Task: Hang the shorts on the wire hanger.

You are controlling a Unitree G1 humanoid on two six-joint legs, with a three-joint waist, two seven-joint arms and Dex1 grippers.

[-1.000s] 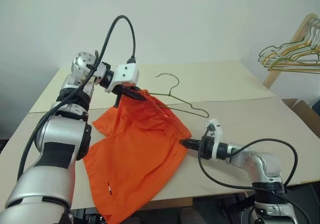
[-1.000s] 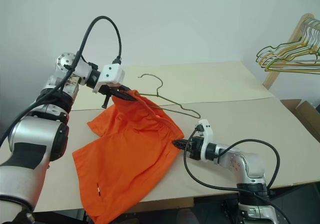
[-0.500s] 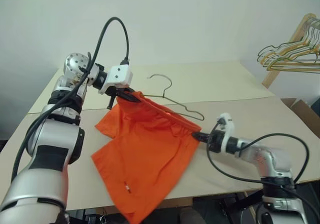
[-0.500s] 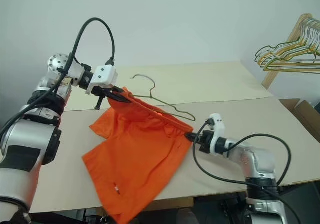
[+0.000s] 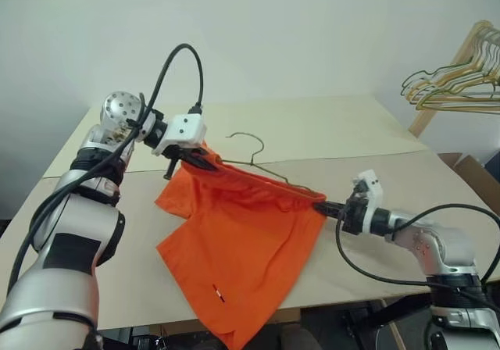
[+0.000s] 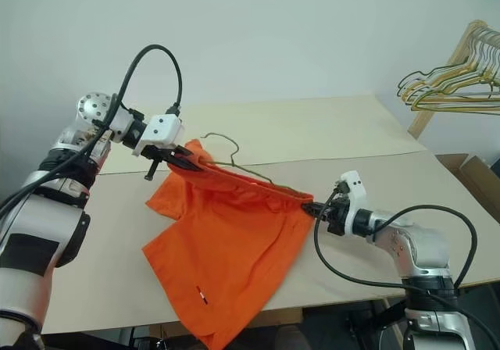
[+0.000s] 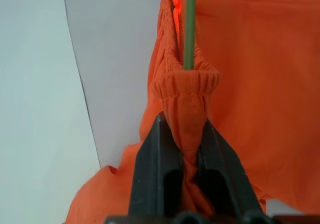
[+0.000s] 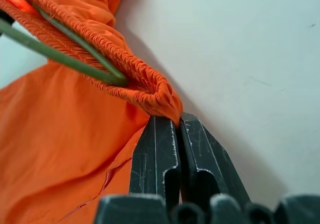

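Orange shorts [image 5: 250,248] hang stretched above the table's [image 5: 406,178] middle, waistband clamped at each end by left gripper [image 5: 205,159] and right gripper [image 5: 326,204]; wire hanger [image 6: 226,153] seemingly threaded inside, seating and release remaining.

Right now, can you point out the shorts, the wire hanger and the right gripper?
shorts [image 5: 250,248], left eye view, middle of the hanging orange fabric.
wire hanger [image 5: 248,136], left eye view, top of its curved hook.
right gripper [image 6: 316,207], right eye view, fingers pinching the waistband end.
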